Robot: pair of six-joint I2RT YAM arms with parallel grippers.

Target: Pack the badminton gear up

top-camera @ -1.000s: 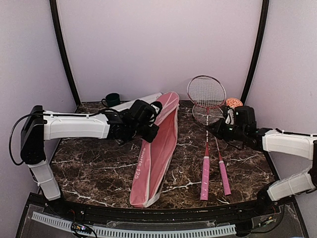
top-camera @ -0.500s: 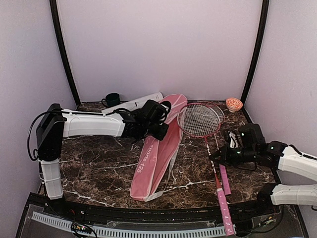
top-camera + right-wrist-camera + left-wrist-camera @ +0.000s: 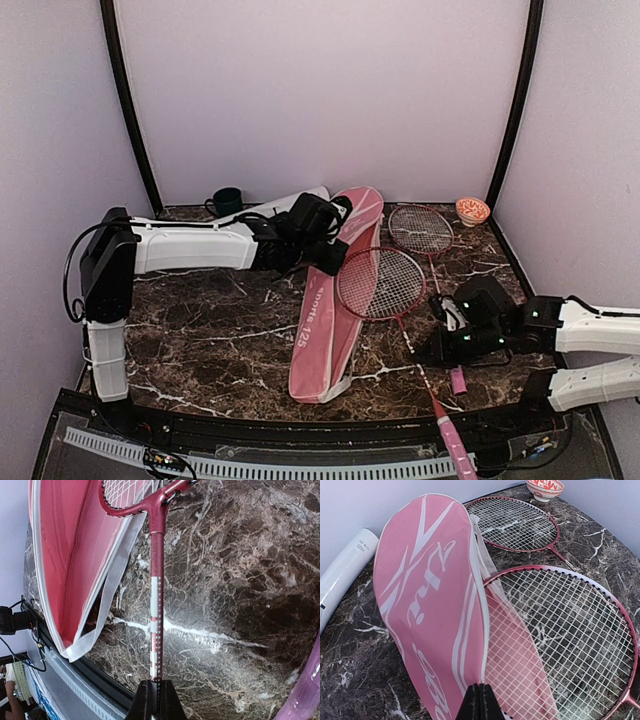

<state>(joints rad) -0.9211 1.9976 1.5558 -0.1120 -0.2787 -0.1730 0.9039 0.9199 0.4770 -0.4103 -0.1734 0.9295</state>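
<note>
My left gripper (image 3: 327, 250) is shut on the upper flap edge of the pink bag (image 3: 335, 310), holding its head end open; the wrist view shows this gripper (image 3: 481, 702) on the bag (image 3: 425, 600). My right gripper (image 3: 432, 350) is shut on the shaft (image 3: 155, 605) of one red racket. That racket's head (image 3: 380, 283) lies at the bag's opening, its edge just inside (image 3: 560, 630). Its pink handle (image 3: 452, 445) sticks out past the table's front edge. The second racket (image 3: 420, 228) lies behind it. The white tube (image 3: 285, 205) lies behind the left arm. No shuttlecocks are in view.
A dark green mug (image 3: 227, 200) stands at the back left. A small orange patterned bowl (image 3: 472, 210) stands at the back right, beyond the second racket's head. The second racket's pink handle (image 3: 306, 687) lies close beside my right gripper. The black front rail (image 3: 300, 430) runs under the bag's tail.
My right gripper pulled its racket toward the front and swung its head left onto the bag's opening. The left gripper moved right with the flap, and the bag shifted right.
</note>
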